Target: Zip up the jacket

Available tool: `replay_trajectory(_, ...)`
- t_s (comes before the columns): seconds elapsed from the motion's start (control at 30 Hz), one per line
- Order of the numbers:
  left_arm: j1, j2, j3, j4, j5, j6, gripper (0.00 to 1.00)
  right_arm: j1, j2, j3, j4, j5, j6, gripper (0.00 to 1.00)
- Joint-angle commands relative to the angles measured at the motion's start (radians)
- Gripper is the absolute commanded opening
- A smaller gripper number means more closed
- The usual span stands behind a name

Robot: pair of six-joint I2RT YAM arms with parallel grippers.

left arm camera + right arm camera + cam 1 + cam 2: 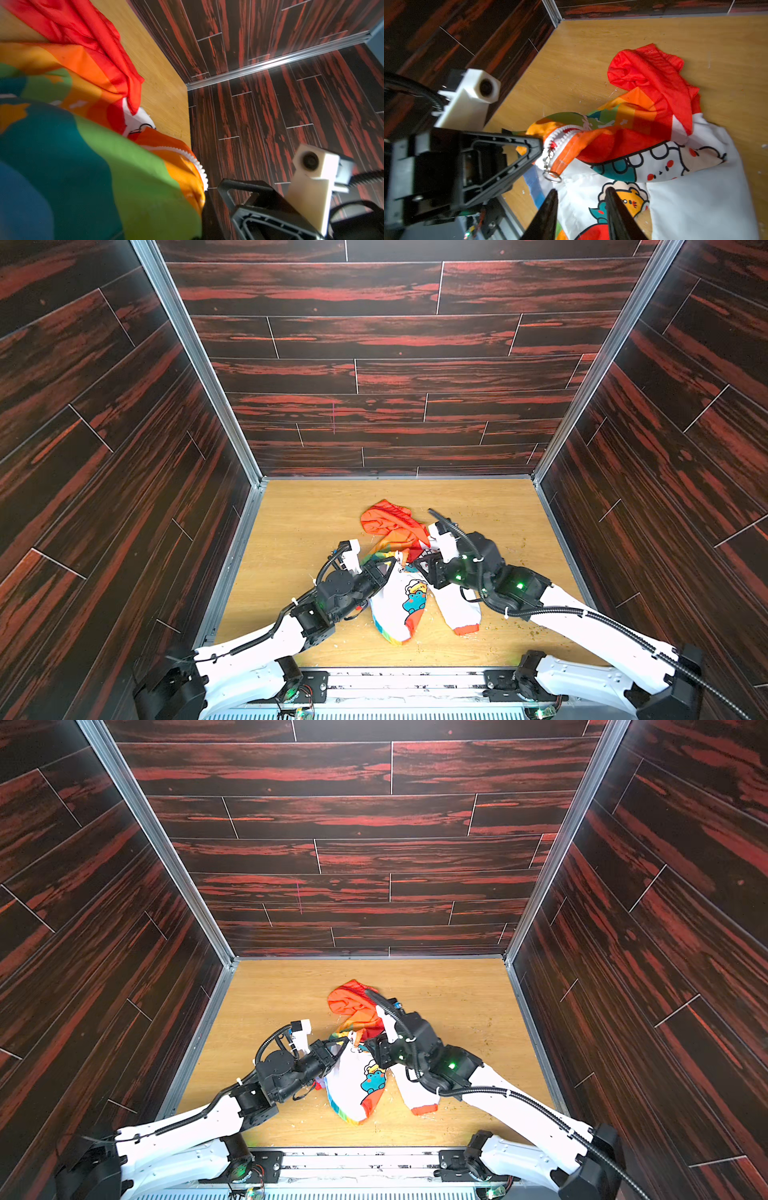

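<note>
Where the left gripper [539, 148] clamps it, the thin jacket [643, 133] bunches

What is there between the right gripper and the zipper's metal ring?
Nothing in the way: in the right wrist view only white cloth of the jacket shows between the right gripper and the ring.

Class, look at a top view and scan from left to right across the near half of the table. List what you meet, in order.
left arm → jacket's cartoon bear → jacket's white sleeve → right arm
</note>
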Motion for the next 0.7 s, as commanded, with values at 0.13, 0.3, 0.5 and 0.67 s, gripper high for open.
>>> replay_trajectory(0.13,0.006,-0.123,0.039,-0.221,-0.091,-0.059,0.0,0.123,-0.002,-0.118,0.177,0.225,-0.237,0.41)
replay_trajectory(0.3,0.006,-0.151,-0.007,-0.166,-0.101,-0.077,0.0,0.124,0.042,-0.082,0.176,0.095,-0.103,0.25)
replay_trajectory(0.5,0.005,-0.094,-0.01,-0.081,-0.06,-0.079,0.0,0.122,0.029,-0.148,0.353,-0.106,0.042,0.34)
replay_trajectory(0.67,0.005,-0.068,-0.023,-0.025,-0.04,-0.082,0.0,0.09,0.001,-0.181,0.406,-0.168,0.231,0.37)
